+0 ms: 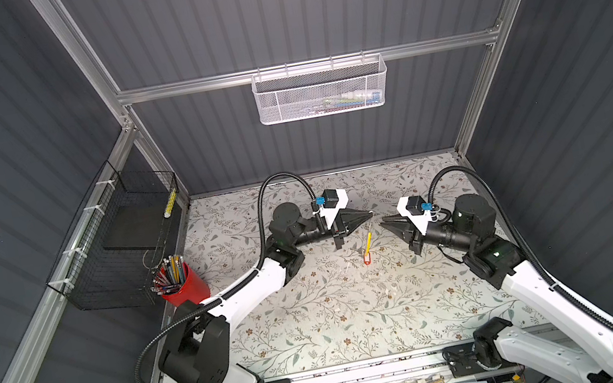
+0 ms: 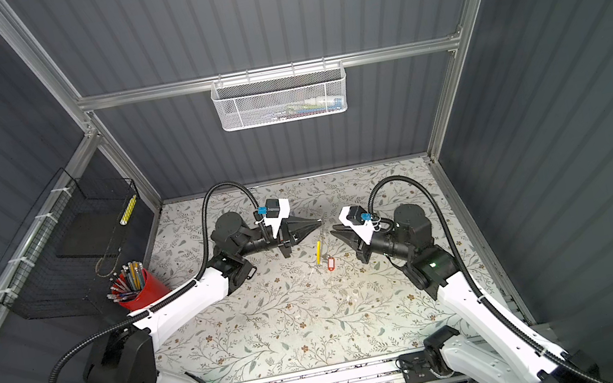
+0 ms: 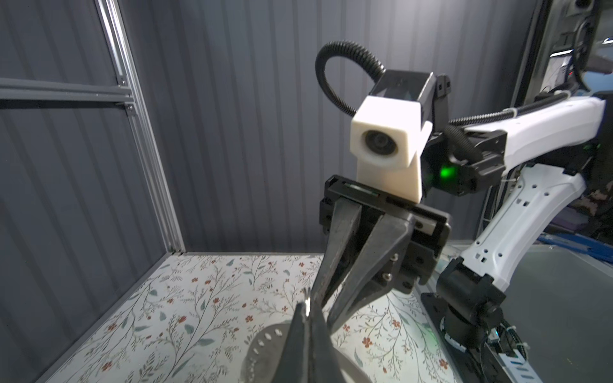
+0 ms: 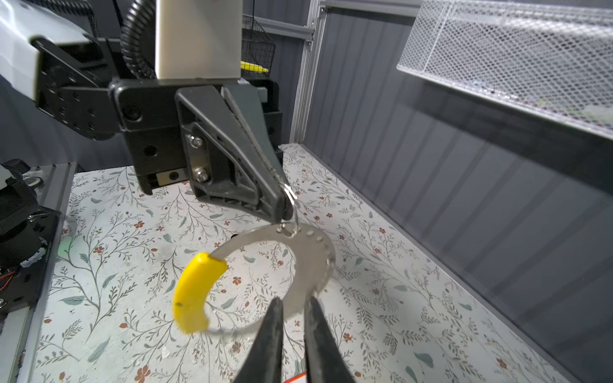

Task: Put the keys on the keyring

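Keyring (image 4: 315, 265) hangs pinched in your left gripper (image 4: 282, 203).
Its fingers press together on the small loop (image 4: 291, 212) at the top of the keyring, above the table (image 1: 319, 325) middle; your right gripper (image 4: 294, 303) holds its fingers slightly parted, right of the keyring.

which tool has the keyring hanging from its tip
The left tool, pinched shut on the small loop at the top of the keyring. The right tool has its fingers slightly apart just right of the hoop's top.
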You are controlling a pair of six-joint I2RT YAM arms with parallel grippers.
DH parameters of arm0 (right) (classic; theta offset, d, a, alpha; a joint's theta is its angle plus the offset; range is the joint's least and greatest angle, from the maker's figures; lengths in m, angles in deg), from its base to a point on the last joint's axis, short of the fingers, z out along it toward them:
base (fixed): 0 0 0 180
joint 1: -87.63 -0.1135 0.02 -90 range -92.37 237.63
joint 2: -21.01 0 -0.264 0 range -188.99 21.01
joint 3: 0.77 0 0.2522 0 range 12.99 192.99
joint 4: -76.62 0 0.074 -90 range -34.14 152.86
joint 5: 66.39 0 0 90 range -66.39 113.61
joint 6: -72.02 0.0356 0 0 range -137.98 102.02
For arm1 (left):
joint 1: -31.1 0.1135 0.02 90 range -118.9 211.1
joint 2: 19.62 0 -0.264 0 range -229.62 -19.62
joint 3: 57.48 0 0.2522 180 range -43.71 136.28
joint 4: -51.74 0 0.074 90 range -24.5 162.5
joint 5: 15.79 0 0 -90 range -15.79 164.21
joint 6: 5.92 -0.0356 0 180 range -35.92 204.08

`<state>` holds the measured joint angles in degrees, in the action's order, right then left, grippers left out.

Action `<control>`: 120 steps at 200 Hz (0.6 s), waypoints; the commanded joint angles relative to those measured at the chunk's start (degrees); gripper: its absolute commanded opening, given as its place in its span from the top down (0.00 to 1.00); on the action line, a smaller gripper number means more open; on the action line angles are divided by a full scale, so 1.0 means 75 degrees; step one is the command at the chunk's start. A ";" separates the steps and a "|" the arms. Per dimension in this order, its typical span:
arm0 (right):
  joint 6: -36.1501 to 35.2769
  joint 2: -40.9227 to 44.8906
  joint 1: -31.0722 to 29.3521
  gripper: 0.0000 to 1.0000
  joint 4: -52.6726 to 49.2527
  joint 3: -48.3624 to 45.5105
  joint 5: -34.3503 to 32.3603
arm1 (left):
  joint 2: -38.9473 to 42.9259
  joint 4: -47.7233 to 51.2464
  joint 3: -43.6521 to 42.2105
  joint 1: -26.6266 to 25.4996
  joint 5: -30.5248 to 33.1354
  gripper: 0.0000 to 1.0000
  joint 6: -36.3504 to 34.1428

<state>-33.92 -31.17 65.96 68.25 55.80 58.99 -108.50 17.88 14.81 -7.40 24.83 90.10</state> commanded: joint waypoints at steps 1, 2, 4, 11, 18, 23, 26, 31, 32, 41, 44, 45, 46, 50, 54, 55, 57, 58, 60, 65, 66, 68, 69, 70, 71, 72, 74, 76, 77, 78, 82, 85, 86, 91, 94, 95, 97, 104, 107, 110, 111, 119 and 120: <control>0.0318 0.0044 0.0036 0.85 0.0838 0.0035 0.0400 | -0.0256 -0.1737 -0.0077 0.0059 -0.0449 1.00 0.0971; 0.0319 0.0044 0.0039 0.86 0.0851 0.0035 0.0402 | -0.0261 -0.1755 -0.0079 0.0059 -0.0449 1.00 0.0987; 0.0337 0.0045 0.0037 0.86 0.0891 0.0035 0.0439 | -0.0277 -0.1783 -0.0071 0.0056 -0.0459 1.00 0.1004; 0.0345 0.0044 0.0036 0.86 0.0959 0.0045 0.0559 | -0.0332 -0.1917 -0.0060 0.0052 -0.0504 1.00 0.1104; 0.0356 0.0044 0.0030 0.86 0.0979 0.0058 0.0652 | -0.0376 -0.2071 -0.0068 0.0059 -0.0534 1.00 0.1206; 0.0360 0.0044 0.0030 0.86 0.0998 0.0069 0.0717 | -0.0411 -0.2155 -0.0060 0.0059 -0.0559 1.00 0.1252; 0.0376 0.0029 0.0035 0.86 0.1004 0.0076 0.0734 | -0.0426 -0.2189 -0.0056 0.0053 -0.0572 1.00 0.1287; 0.0390 0.0026 0.0036 0.86 0.0998 0.0081 0.0747 | -0.0450 -0.2222 -0.0026 0.0059 -0.0588 1.00 0.1322; 0.0391 0.0023 0.0033 0.86 0.0995 0.0087 0.0746 | -0.0452 -0.2220 -0.0024 0.0059 -0.0593 1.00 0.1326; 0.0391 -0.0002 0.0030 0.86 0.0971 0.0093 0.0756 | -0.0486 -0.2256 0.0009 0.0059 -0.0661 1.00 0.1344; 0.0392 -0.0019 0.0030 0.86 0.0969 0.0093 0.0741 | -0.0500 -0.2271 0.0019 0.0059 -0.0673 1.00 0.1362; 0.0392 -0.0019 0.0030 0.86 0.0969 0.0093 0.0741 | -0.0501 -0.2274 0.0022 0.0053 -0.0671 1.00 0.1358; 0.0397 -0.0023 0.0030 0.86 0.0969 0.0093 0.0737 | -0.0506 -0.2281 0.0024 0.0056 -0.0682 1.00 0.1367; 0.0413 -0.0037 0.0030 0.86 0.0970 0.0093 0.0727 | -0.0512 -0.2298 0.0025 0.0059 -0.0693 1.00 0.1371; 0.0426 -0.0058 0.0036 0.86 0.0969 0.0093 0.0702 | -0.0518 -0.2319 0.0027 0.0052 -0.0696 1.00 0.1398; 0.0426 -0.0060 0.0033 0.86 0.0969 0.0093 0.0700 | -0.0521 -0.2327 0.0032 0.0056 -0.0700 1.00 0.1405; 0.0432 -0.0070 0.0031 0.86 0.0978 0.0093 0.0698 | -0.0523 -0.2333 0.0033 0.0058 -0.0703 1.00 0.1410; 0.0435 -0.0072 0.0036 0.87 0.0979 0.0093 0.0692 | -0.0530 -0.2346 0.0041 0.0059 -0.0710 1.00 0.1417; 0.0444 -0.0082 0.0032 0.86 0.0986 0.0093 0.0681 | -0.0528 -0.2364 0.0044 0.0059 -0.0720 1.00 0.1422; 0.0467 -0.0096 0.0040 0.87 0.1019 0.0093 0.0684 | -0.0544 -0.2397 0.0040 0.0053 -0.0728 1.00 0.1435; 0.0470 -0.0102 0.0035 0.87 0.1029 0.0087 0.0679 | -0.0546 -0.2401 0.0038 0.0056 -0.0734 1.00 0.1435; 0.0482 -0.0107 0.0037 0.87 0.1052 0.0083 0.0681 | -0.0547 -0.2404 0.0037 0.0059 -0.0738 1.00 0.1441; 0.0489 -0.0114 0.0039 0.87 0.1057 0.0082 0.0689 | -0.0547 -0.2405 0.0037 0.0059 -0.0739 1.00 0.1444; 0.0493 -0.0111 0.0035 0.86 0.1066 0.0076 0.0693 | -0.0548 -0.2405 0.0049 0.0059 -0.0739 1.00 0.1451; 0.0501 -0.0116 0.0032 0.87 0.1082 0.0073 0.0695 | -0.0548 -0.2405 0.0055 0.0059 -0.0751 1.00 0.1449; 0.0505 -0.0118 0.0031 0.87 0.1096 0.0071 0.0690 | -0.0548 -0.2405 0.0057 0.0059 -0.0757 1.00 0.1448; 0.0508 -0.0131 0.0030 0.87 0.1112 0.0070 0.0690 | -0.0545 -0.2405 0.0060 0.0059 -0.0761 1.00 0.1453; 0.0523 -0.0132 0.0030 0.87 0.1134 0.0070 0.0687 | -0.0553 -0.2405 0.0066 0.0059 -0.0774 1.00 0.1452; 0.0528 -0.0132 0.0030 0.87 0.1139 0.0070 0.0692 | -0.0556 -0.2399 0.0069 0.0059 -0.0774 1.00 0.1455; 0.0536 -0.0138 0.0030 0.87 0.1142 0.0070 0.0701 | -0.0558 -0.2396 0.0065 0.0053 -0.0780 1.00 0.1457; 0.0557 -0.0147 0.0030 0.87 0.1176 0.0068 0.0703 | -0.0559 -0.2394 0.0072 0.0059 -0.0795 1.00 0.1465; 0.0566 -0.0150 0.0032 0.87 0.1199 0.0064 0.0714 | -0.0553 -0.2399 0.0072 0.0058 -0.0798 1.00 0.1470; 0.0567 -0.0159 0.0031 0.87 0.1207 0.0067 0.0723 | -0.0556 -0.2402 0.0072 0.0058 -0.0792 1.00 0.1470; 0.0582 -0.0166 0.0033 0.86 0.1244 0.0071 0.0736 | -0.0569 -0.2414 0.0072 0.0059 -0.0799 1.00 0.1471; 0.0597 -0.0167 0.0030 0.86 0.1266 0.0070 0.0743 | -0.0577 -0.2416 0.0072 0.0059 -0.0816 1.00 0.1478; 0.0600 -0.0173 0.0036 0.86 0.1276 0.0070 0.0750 | -0.0574 -0.2417 0.0066 0.0059 -0.0824 1.00 0.1474; 0.0611 -0.0175 0.0035 0.86 0.1292 0.0070 0.0754 | -0.0566 -0.2417 0.0071 0.0059 -0.0828 1.00 0.1471; 0.0644 -0.0179 0.0037 0.86 0.1373 0.0048 0.0784 | -0.0583 -0.2417 0.0082 0.0060 -0.0844 1.00 0.1484; 0.0658 -0.0169 0.0032 0.86 0.1412 0.0038 0.0790 | -0.0592 -0.2417 0.0073 0.0059 -0.0858 1.00 0.1488; 0.0677 -0.0167 0.0035 0.86 0.1460 0.0025 0.0810 | -0.0594 -0.2417 0.0078 0.0058 -0.0864 1.00 0.1499; 0.0675 -0.0173 0.0032 0.86 0.1478 0.0018 0.0824 | -0.0594 -0.2417 0.0075 0.0053 -0.0866 1.00 0.1497; 0.0726 -0.0170 0.0030 0.86 0.1596 -0.0010 0.0899 | -0.0594 -0.2428 0.0078 0.0056 -0.0891 1.00 0.1502; 0.0729 -0.0169 0.0030 0.86 0.1611 -0.0017 0.0915 | -0.0594 -0.2428 0.0081 0.0058 -0.0897 1.00 0.1492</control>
<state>-30.23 -32.42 65.96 76.23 55.80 63.60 -112.13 2.43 14.68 -7.40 19.89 100.28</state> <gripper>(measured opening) 0.138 0.047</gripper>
